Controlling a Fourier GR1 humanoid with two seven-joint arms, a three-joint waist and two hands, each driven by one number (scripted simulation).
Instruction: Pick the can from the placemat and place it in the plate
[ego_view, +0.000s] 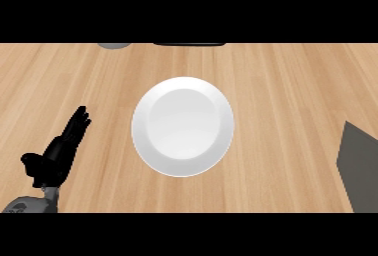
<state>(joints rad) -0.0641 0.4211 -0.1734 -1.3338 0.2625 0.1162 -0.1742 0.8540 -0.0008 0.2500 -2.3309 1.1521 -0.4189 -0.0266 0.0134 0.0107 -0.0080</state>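
Centrally, a white plate (182, 126) is lying bare on the wooden counter (295, 90). Left hand (57, 152) is resting at lower left, fingers straight and together. A grey placemat (360, 170) is showing at right; no can is showing.

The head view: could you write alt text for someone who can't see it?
A white plate sits bare in the middle of a wooden counter, seen from steeply above. The robot's left hand rests open at the lower left, fingers straight, and a grey placemat shows at the right edge. No can and no right hand are in view.
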